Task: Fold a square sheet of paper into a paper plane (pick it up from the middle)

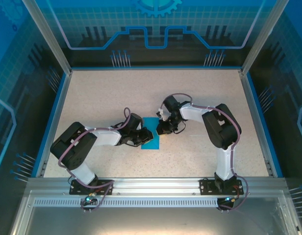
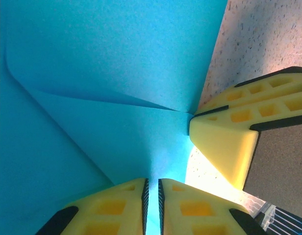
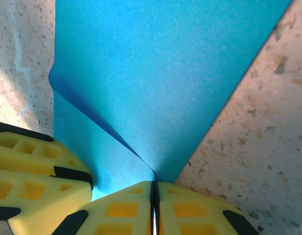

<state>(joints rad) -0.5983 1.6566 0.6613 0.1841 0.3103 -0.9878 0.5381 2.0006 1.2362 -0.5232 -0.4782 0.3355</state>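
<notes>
The table (image 1: 200, 98) is a flat speckled top, and the paper (image 1: 152, 142) lies near its middle, between the two arms' tips. It rests partly on the table and is partly raised. The left wrist view shows a flap lifted over the lower layer, with a rounded, unpressed bend at one end and a sharper line running to the pinch point.

I judge the paper to be very light and limp. It will sag or flutter if held by one edge, and it will keep any crease or dent pressed into it. It looks smooth, so it could slide across the table when pushed rather than buckle where wanted. It will tear or crumple if the two grips pull apart.

The best hold is a shallow pinch on an edge, with pads flat to the sheet. A second hold close by keeps the span between them taut without stretching it.

The left claw (image 2: 152, 183) is closed to a thin slit with nothing caught in it. The right claw (image 3: 154, 186) has its pads pressed together on the paper where the fold line ends. The two claws sit just beside each other, on the same side of the flap.

The bend is not yet pressed into a crease.
</notes>
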